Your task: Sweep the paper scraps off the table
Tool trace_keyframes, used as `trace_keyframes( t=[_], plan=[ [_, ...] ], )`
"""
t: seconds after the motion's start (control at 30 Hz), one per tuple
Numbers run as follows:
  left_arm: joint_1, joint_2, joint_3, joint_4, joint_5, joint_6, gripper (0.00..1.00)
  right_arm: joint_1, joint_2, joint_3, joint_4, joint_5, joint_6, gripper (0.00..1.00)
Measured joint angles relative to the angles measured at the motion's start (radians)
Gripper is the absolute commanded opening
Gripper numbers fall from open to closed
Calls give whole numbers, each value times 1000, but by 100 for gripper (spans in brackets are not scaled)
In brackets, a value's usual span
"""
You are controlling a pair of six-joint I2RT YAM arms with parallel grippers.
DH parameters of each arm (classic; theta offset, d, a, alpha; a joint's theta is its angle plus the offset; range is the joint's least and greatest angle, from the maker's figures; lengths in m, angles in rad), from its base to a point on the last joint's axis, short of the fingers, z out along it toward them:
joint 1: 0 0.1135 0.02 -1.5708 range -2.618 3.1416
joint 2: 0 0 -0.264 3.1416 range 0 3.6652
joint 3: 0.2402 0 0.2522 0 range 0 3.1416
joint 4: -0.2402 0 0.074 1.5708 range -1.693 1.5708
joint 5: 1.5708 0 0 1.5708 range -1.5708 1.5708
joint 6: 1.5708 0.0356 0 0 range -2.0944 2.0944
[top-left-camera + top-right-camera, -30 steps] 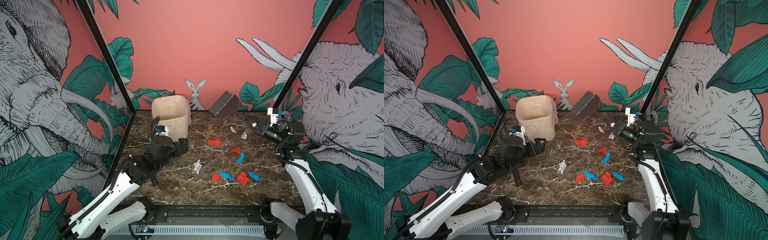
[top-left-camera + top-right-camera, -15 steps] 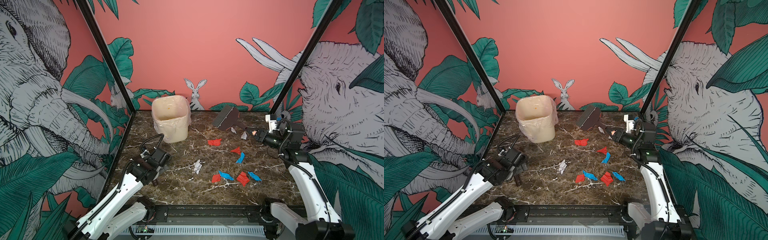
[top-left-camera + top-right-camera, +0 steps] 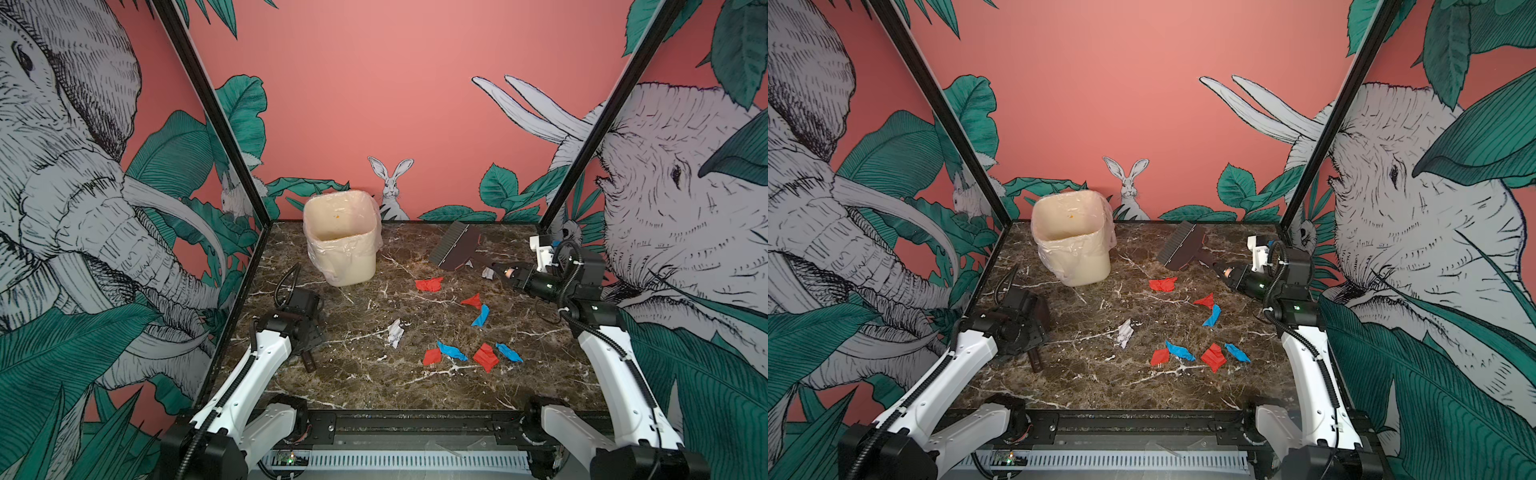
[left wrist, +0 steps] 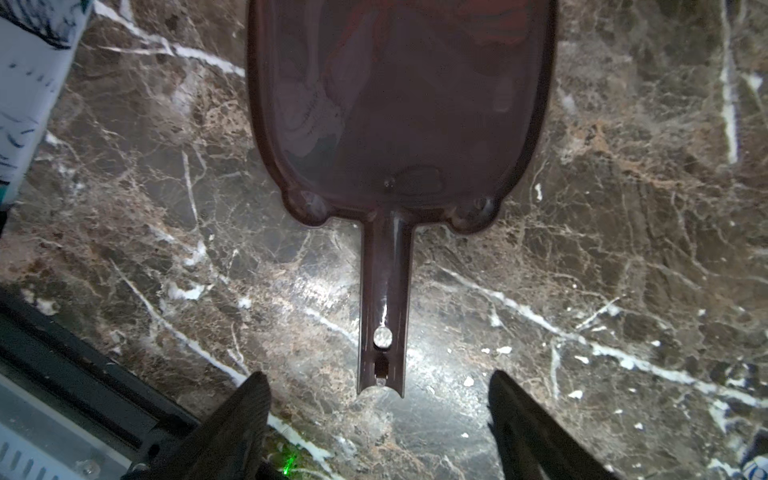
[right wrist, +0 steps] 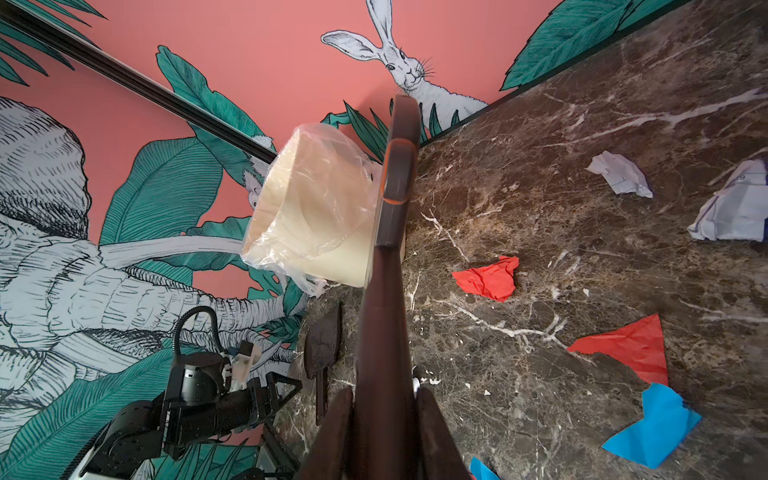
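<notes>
Left wrist view, left tool (image 4: 377, 374) spread astride dustpan (image 4: 399, 104) handle, right tool (image 5: 384, 390) clamping brush (image 5: 384, 291), bin (image 3: 345, 257) apart from paper scraps (image 3: 485, 356)

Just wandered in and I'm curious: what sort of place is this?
Probably a robot practice booth, not a real room: two arms mounted at a marble-look table, jungle-mural panels boxing it in, paper scraps strewn near a lined bin.
</notes>
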Motion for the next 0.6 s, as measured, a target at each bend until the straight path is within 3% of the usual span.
trace_keyframes(
  t=[0.27,0.6],
  plan=[
    [84,35,-95,82,92,70,68,0,0,0,-5,0,-11,0],
    [142,92,-142,167,183,130,67,0,0,0,-5,0,-11,0]
  ],
)
